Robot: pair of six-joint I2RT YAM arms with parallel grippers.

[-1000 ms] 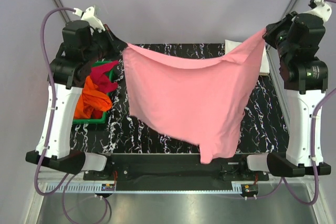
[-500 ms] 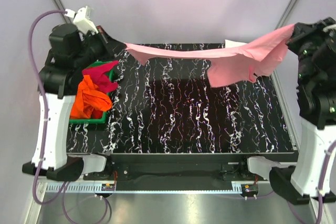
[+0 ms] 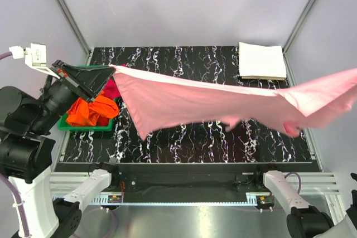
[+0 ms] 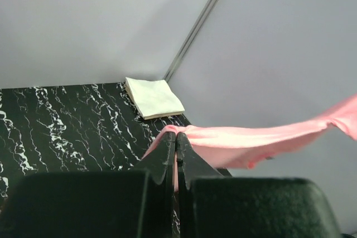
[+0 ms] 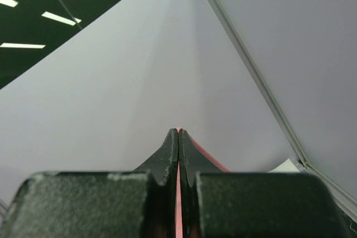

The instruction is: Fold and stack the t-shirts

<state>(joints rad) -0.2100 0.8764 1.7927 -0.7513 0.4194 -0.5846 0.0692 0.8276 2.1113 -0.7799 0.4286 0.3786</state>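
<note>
Pink t-shirt (image 3: pixel 212 101) hangs in the air above the counter (image 3: pixel 195 59), stretched crosswise between the two arms. One corner is pinched in the left end effector (image 3: pixel 110 69), whose jaws are pressed together on the cloth above the green tray (image 3: pixel 83 127). From that corner the cloth runs rightward over the counter and out past its right edge to the border of the top view, with its lower edge sagging and blurred. The right end effector (image 5: pixel 178 136) is outside the top view. Its own wrist camera shows the jaws closed on a thin pink strip of the same shirt, raised against the wall. A folded white t-shirt (image 3: pixel 261 61) lies flat at the far right corner of the counter, well apart from both. In the tray lie a crumpled orange t-shirt (image 3: pixel 89 111) and a magenta-red t-shirt (image 3: pixel 111 88), just below the left fingers.
</note>
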